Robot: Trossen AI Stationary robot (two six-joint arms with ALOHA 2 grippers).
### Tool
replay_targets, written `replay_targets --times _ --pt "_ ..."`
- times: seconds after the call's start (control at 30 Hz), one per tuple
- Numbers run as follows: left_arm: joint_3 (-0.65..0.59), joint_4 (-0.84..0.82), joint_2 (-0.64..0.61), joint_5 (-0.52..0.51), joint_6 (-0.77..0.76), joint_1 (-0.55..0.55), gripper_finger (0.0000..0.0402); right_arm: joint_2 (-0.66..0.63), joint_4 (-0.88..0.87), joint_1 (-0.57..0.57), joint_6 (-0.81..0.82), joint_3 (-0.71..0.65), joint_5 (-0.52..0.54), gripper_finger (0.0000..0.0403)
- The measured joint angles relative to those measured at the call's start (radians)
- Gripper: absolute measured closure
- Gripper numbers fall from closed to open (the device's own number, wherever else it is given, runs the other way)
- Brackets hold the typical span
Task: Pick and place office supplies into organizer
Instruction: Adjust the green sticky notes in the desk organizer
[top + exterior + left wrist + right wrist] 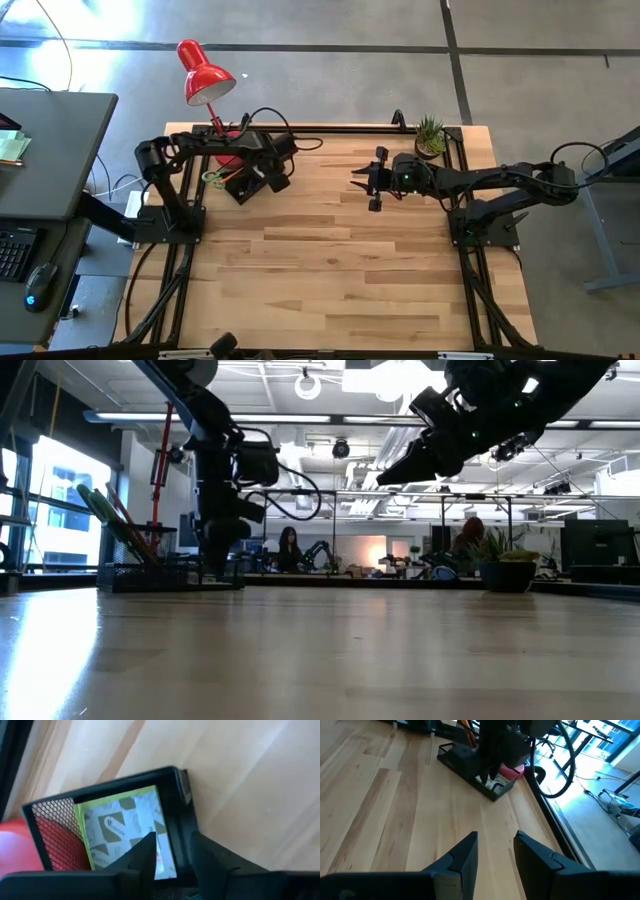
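My left gripper (172,852) hangs over one end compartment of the organizer (177,800), its two dark fingers (145,855) parted with a clear gap between them and nothing held. Directly beneath them the lime-green sticky-note pad (125,827) lies flat inside that mesh-walled compartment, its printed top sheet facing up and its green edge along the compartment wall. One fingertip overlaps the pad in my wrist view; whether it touches the paper I cannot tell. Beyond the mesh wall, red shows through from the base of the red desk lamp (205,72), which stands just behind the tray.

From above, the organizer (245,180) sits near the table's (330,270) far left corner, angled to the edge, with my left arm reaching in over it. The green-handled scissors (213,177) and orange pencils (230,172) stick out of its other end toward the left; in the low view they lean up out of the tray (140,575).

My right gripper (495,852) waits well apart from the tray, lifted above bare wood near the middle of the table's far side, pointing toward the organizer (470,767). Its fingers (465,852) stand apart and empty. The small potted plant (431,136) stands at the far edge just behind my right arm.

People sit at desks in the room beyond the table.
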Motion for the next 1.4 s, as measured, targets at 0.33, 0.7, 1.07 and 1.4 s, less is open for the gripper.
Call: replay_targets --times 0.33,0.7,1.07,1.4 --pt "-0.027 0.014 0.006 -0.122 -0.007 0.001 0.0288 0.0 0.0 0.0 0.008 0.0 0.0 0.0286" --pt "-0.03 0.038 0.037 -0.081 -0.025 0.019 0.0311 0.0 -0.003 0.0 0.016 0.0 -0.001 0.0286" --pt "-0.073 0.094 0.038 -0.049 -0.024 0.105 0.0298 0.002 -0.008 0.0 0.016 0.0 0.0 0.0286" --pt "-0.074 0.082 0.033 0.003 -0.017 0.105 0.03 0.002 -0.008 0.0 0.015 0.0 0.0 0.0286"
